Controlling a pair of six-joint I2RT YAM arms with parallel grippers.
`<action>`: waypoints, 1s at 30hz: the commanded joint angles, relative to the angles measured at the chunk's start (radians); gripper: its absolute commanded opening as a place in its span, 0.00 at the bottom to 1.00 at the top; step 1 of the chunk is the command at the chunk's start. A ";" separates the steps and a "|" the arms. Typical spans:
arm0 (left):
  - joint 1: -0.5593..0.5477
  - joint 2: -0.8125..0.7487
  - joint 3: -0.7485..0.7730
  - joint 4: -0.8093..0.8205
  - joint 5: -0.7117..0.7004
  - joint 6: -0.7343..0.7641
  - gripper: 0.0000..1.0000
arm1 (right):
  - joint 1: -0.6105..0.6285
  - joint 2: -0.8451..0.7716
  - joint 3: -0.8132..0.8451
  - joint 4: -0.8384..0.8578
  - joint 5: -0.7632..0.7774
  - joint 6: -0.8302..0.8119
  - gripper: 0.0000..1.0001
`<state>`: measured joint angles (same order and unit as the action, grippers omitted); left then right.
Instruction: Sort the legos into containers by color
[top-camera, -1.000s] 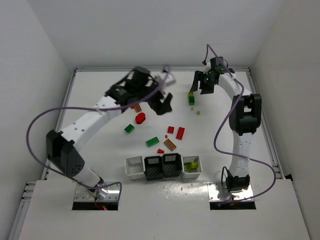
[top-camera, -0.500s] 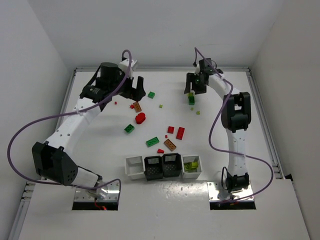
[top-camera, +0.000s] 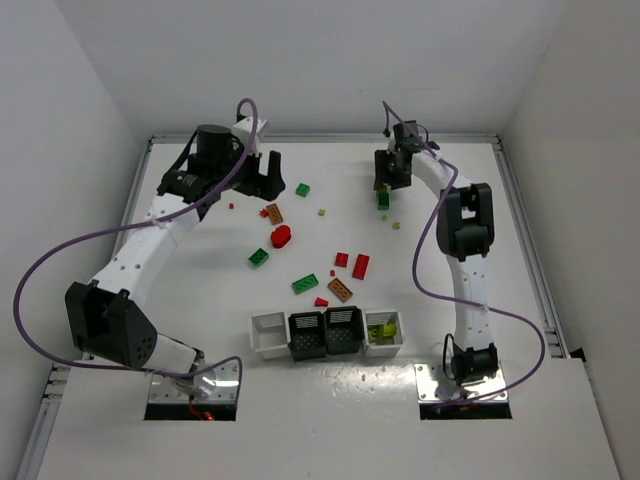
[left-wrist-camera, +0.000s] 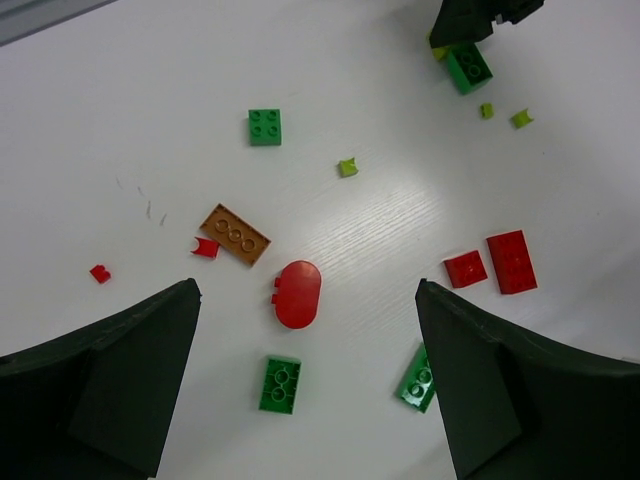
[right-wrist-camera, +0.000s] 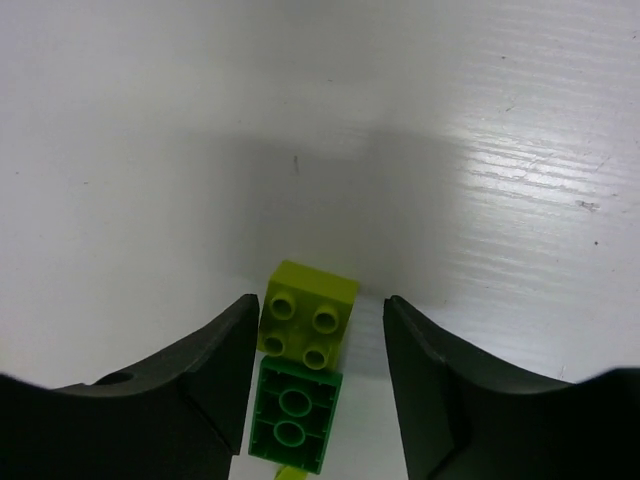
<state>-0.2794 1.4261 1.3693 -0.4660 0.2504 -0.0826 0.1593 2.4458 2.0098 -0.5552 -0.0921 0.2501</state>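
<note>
Right jaws spread, pinching nothing; square yellow-green brick (right-wrist-camera: 307, 318) sits on the table (right-wrist-camera: 450, 120) between them, close to one finger (right-wrist-camera: 200, 400), contact cannot tell; four studs up, turned a bit off square to the jaws. Dark green brick (right-wrist-camera: 292, 415) butts it on the wrist side, two studs showing, long axis along the gap toward the wrist. Left jaws spread wide, holding nothing, above the table; red rounded piece (left-wrist-camera: 298, 294) lies between them, long axis pointing ahead of the jaws. Just ahead of it is an orange-brown plate (left-wrist-camera: 235, 234), long axis diagonal to the jaws. Loose count: red seven, i.e. the rounded piece, red square (left-wrist-camera: 465, 268), red rectangle (left-wrist-camera: 511, 261) with long axis roughly ahead, three red bits (left-wrist-camera: 99, 272) (left-wrist-camera: 205, 247), one small red (top-camera: 321, 301). Green four: the butted brick, green square (left-wrist-camera: 264, 127) well ahead of the left jaws, green two-stud brick (left-wrist-camera: 280, 384) between them toward the wrist, angled green brick (left-wrist-camera: 415, 375) partly behind a finger. Orange-brown two: the plate plus second orange-brown plate (top-camera: 340, 290). Yellow-green four: the square brick and three yellow-green bits (left-wrist-camera: 347, 167) (left-wrist-camera: 486, 110) (left-wrist-camera: 520, 118). Four containers (top-camera: 325, 340) in a row, two white outer, two black inner, well apart from both jaws toward the arm bases; yellow-green pieces (top-camera: 380, 330) in the white one on the right arm's side
</note>
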 joint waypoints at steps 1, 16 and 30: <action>0.011 -0.004 -0.013 0.010 -0.016 0.004 0.96 | -0.003 0.016 0.030 0.017 0.002 -0.031 0.52; 0.011 0.181 0.037 0.012 0.147 0.136 0.94 | -0.003 -0.396 -0.086 -0.043 -0.253 -0.221 0.09; -0.148 0.566 0.344 -0.037 -0.037 -0.025 0.71 | 0.183 -1.220 -0.752 -0.357 -0.494 -0.748 0.04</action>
<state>-0.3477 1.9842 1.6463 -0.4946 0.2874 -0.0521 0.3141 1.2510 1.3453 -0.8196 -0.5533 -0.3717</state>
